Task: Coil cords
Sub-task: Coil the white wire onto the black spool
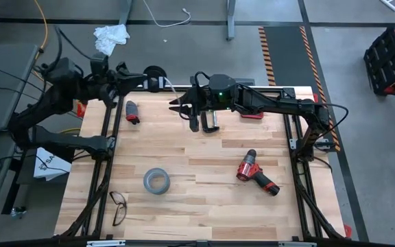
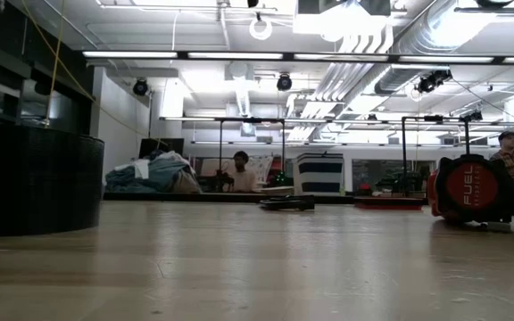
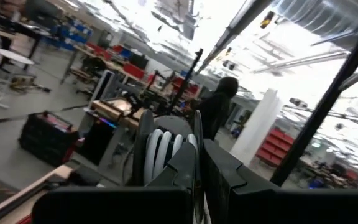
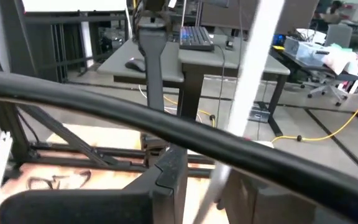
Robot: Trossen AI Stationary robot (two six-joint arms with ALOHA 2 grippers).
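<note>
Gripping the small black round disc [image 1: 155, 73] wound with turns of thin white cable [image 3: 164, 152], the left end effector [image 1: 145, 80] is clamped tight at the far edge of the pale wooden counter [image 1: 204, 206]. Just beside it, the right end effector [image 1: 177, 105] hovers over the far counter, its fingers slightly parted, the white cable running between the two.

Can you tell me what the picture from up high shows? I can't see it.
Two dark robot arms meet at the wooden table's far edge: the left gripper holds a small black disc, whose thin white cable runs toward the right gripper.
</note>
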